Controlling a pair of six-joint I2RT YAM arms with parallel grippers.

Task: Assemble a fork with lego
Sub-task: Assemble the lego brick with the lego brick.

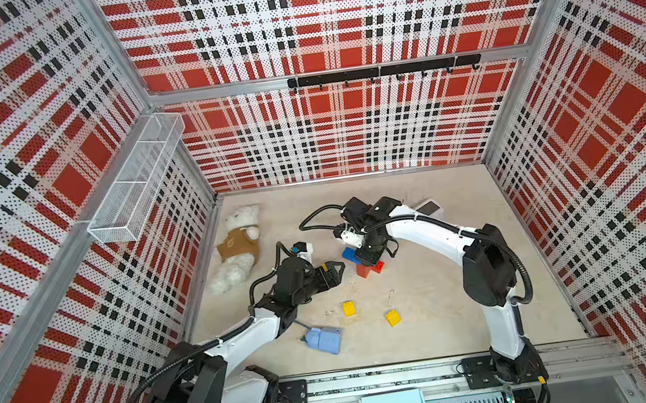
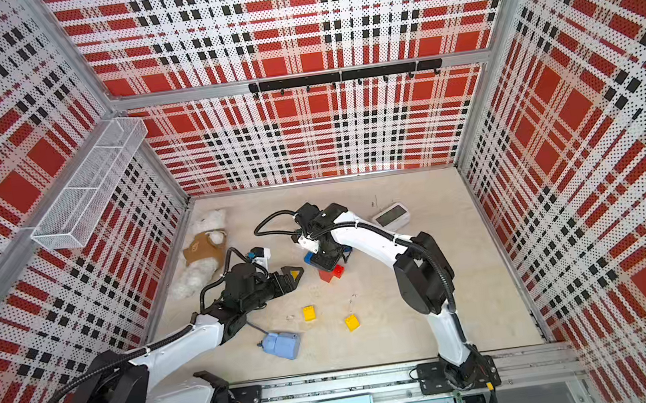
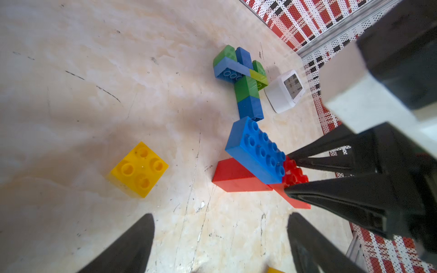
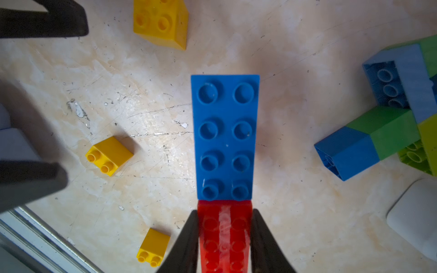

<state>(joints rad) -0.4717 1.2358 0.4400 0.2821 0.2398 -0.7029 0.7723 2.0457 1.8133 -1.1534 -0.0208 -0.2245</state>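
Observation:
My right gripper (image 4: 224, 212) is shut on a red oblong lego brick (image 4: 224, 238). A blue oblong brick (image 4: 224, 137) sits studs-up on the far end of that red brick (image 3: 236, 177). In both top views this red and blue pair (image 1: 367, 267) (image 2: 330, 270) shows under the right wrist. My left gripper (image 3: 221, 217) (image 1: 336, 270) is open and empty, just left of the pair. A green, blue and lime fork-shaped build (image 3: 246, 78) (image 4: 378, 132) lies on its side. Three yellow bricks lie loose (image 3: 139, 169) (image 1: 348, 308) (image 1: 393, 318).
A white device with a screen (image 2: 391, 216) (image 3: 283, 91) lies beside the fork-shaped build. A pale-blue box with a cord (image 1: 323, 338) sits near the left arm. A teddy bear (image 1: 234, 242) lies by the left wall, under a wire basket (image 1: 134, 179).

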